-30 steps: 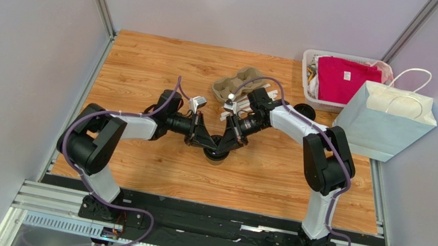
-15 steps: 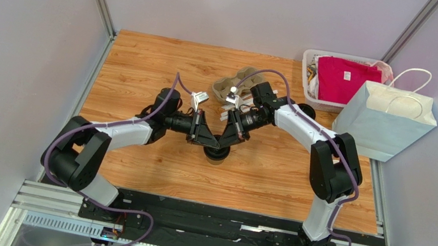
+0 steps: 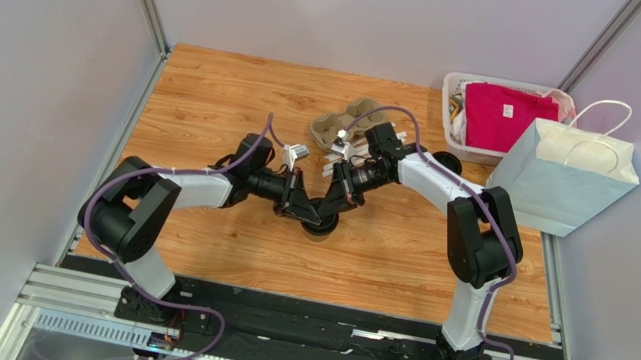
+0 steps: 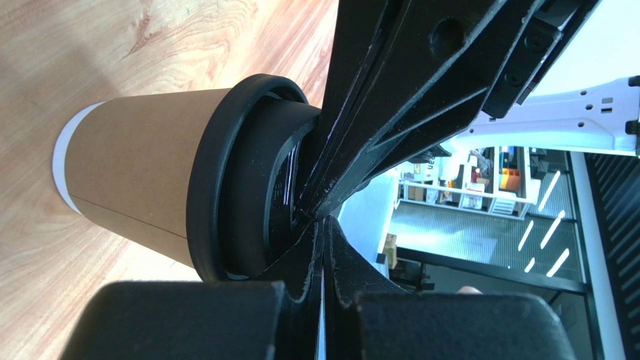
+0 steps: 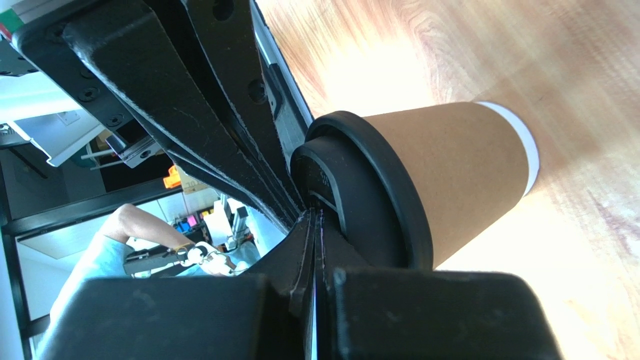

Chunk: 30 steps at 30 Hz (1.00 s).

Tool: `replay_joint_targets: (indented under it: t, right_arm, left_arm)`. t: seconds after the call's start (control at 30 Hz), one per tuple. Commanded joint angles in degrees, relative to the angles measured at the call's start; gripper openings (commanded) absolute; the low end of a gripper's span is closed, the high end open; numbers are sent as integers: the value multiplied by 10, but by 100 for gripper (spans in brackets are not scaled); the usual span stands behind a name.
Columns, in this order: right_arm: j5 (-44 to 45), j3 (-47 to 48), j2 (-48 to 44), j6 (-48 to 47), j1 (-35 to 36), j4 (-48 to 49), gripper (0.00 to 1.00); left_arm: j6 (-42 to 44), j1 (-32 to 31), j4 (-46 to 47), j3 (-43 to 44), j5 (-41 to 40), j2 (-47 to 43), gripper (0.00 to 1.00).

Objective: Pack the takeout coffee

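Note:
The takeout coffee (image 3: 319, 223) stands upright on the wooden table, a brown kraft cup (image 4: 135, 184) with a black lid (image 4: 233, 180). My left gripper (image 4: 319, 222) is shut, and its joined tips rest on top of the lid. From the other side my right gripper (image 5: 314, 214) is also shut, its tips on the same lid (image 5: 375, 196) above the brown cup (image 5: 458, 176). The two grippers meet tip to tip over the cup, left gripper (image 3: 307, 209) and right gripper (image 3: 331, 207). Nothing is between either pair of fingers.
A cardboard cup carrier (image 3: 349, 126) lies behind the grippers. A white paper bag (image 3: 562, 178) with handles stands at the right edge, with a white basket (image 3: 453, 104) of red cloth behind it. A loose black lid (image 3: 444, 162) lies by the basket.
The left arm's elbow swung out left and back again, and the right arm shifted slightly. Both shut grippers stayed on the cup's lid, and the cup has not moved.

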Motion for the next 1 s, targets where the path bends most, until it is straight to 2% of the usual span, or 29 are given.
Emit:
replay_joint_targets:
  t: [0.0,0.2,0.3,0.47,0.63,0.8,0.87,0.97]
  right_arm:
    - [44,-9,24,-7,5,10,0]
    - [82,-14,48,-15,4,5,0]
    - [55,-12,57,-22,4,1,0]
    - [-1,41,6,-46,18,-8,0]
    - [-26,121,0,-101,24,-82,0]
    - [-10,219,2,-169,20,-190,2]
    - [-7,216,-7,-178,18,-207,2]
    - [-4,163,-37,-178,18,-205,1]
  left_arm:
    - [70,-1,-78,-6,-89,49,0]
    - [96,7,-118,1,-129,70,0]
    - [95,8,-123,8,-118,73,0]
    - [43,-7,-58,16,-63,18,0]
    - [2,-18,12,13,-29,-43,0]
    - [-66,-13,71,3,-19,-94,0]
    - [-75,-7,73,1,-23,-108,0]
    - [-63,13,64,5,-34,-122,0]
